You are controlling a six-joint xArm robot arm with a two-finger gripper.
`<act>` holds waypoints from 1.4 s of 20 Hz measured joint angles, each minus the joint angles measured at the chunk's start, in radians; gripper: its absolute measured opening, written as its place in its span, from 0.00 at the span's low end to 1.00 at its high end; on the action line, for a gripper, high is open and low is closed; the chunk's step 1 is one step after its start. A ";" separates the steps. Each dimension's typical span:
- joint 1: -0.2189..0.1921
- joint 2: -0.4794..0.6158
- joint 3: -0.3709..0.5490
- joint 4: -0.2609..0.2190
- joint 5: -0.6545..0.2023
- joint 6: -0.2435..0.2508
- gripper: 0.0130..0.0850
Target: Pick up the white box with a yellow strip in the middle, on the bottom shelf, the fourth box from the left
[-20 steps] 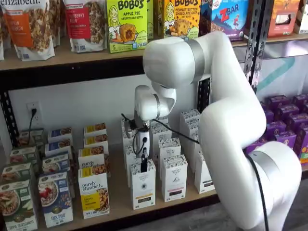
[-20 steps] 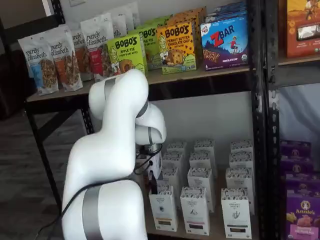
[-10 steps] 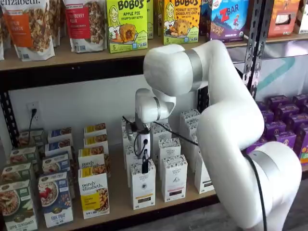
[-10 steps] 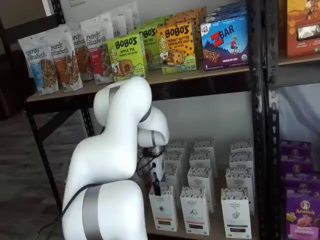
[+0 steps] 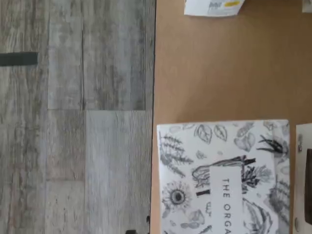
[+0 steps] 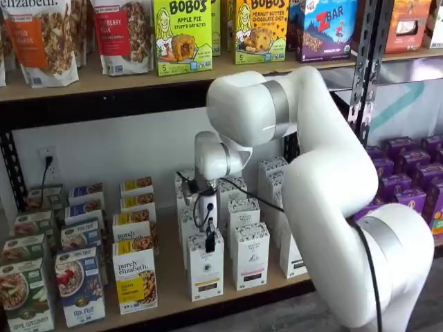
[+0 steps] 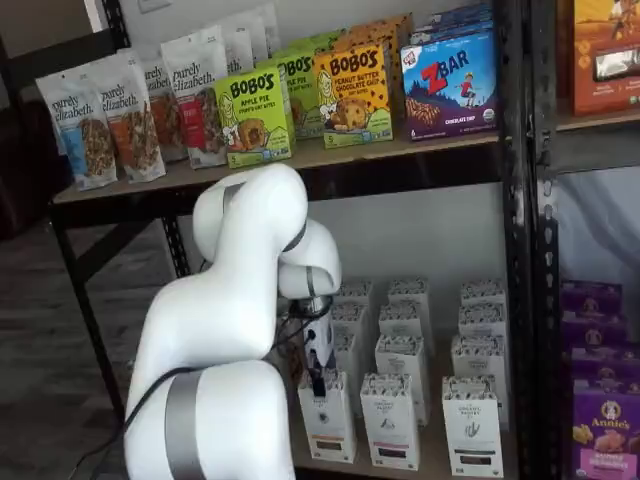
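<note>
The white box [image 6: 205, 266] with a yellow-orange strip stands at the front of the bottom shelf [image 6: 173, 294], and it shows in both shelf views [image 7: 327, 420]. My gripper [image 6: 209, 242] hangs straight down right at the box's speckled top, also seen in a shelf view [image 7: 318, 383]. Only its black fingers [image 6: 209, 241] show, side-on, so no gap can be made out. In the wrist view a leaf-printed carton top [image 5: 224, 178] lies close below on the brown shelf board [image 5: 219, 73].
Alike white cartons [image 6: 250, 256] with dark strips stand in rows to the right and behind. A "purely elizabeth" box [image 6: 135, 277] stands to the left. Purple boxes [image 6: 408, 180] fill the neighbouring bay. The upper shelf [image 6: 104, 83] runs overhead. Grey plank floor [image 5: 78, 122] lies beyond the shelf edge.
The arm has sunk a little and the gripper has come down onto the top of the front white box.
</note>
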 joint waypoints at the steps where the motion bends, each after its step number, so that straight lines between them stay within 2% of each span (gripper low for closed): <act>1: 0.001 0.005 -0.004 -0.002 0.001 0.002 1.00; 11: 0.013 0.058 -0.034 0.002 -0.044 0.009 1.00; 18: 0.019 0.093 -0.081 -0.002 -0.018 0.020 1.00; 20: 0.020 0.100 -0.090 -0.003 -0.010 0.022 0.89; 21: 0.021 0.101 -0.092 -0.003 -0.009 0.023 0.89; 23: 0.023 0.105 -0.095 -0.003 -0.007 0.025 0.78; 24: 0.024 0.106 -0.095 -0.004 -0.006 0.026 0.78; 25: 0.024 0.106 -0.095 -0.004 -0.006 0.027 0.72; 28: 0.026 0.109 -0.100 -0.004 0.006 0.029 0.72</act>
